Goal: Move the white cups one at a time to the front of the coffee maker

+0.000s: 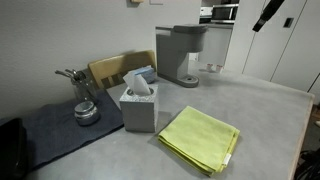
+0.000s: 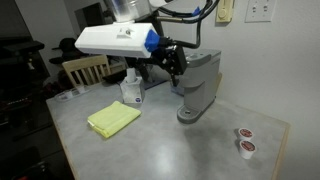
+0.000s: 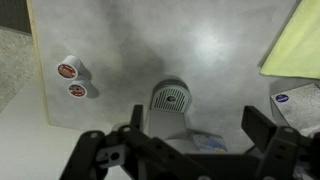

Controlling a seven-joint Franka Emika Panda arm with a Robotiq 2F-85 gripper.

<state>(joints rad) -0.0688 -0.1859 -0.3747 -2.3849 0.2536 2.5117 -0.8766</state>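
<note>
wrist view shows the jaws wide apart and empty, hanging over the coffee maker (image 3: 172,97). the two white cups (image 3: 69,70) stand side by side on the desk (image 3: 200,40) near its edge, well apart from the jaws, toward the left of this view.

You're looking at white cups (image 2: 243,132) with dark red tops, a grey coffee maker (image 2: 200,85), a yellow-green cloth (image 1: 200,138) and a grey tissue box (image 1: 139,108) on a mottled grey worktop (image 1: 265,115).

White cups (image 2: 243,131) side by side near table (image 2: 170,150) edge, well apart from coffee maker (image 2: 200,85); cloth (image 1: 200,138) beside tissue box (image 1: 138,108).
</note>
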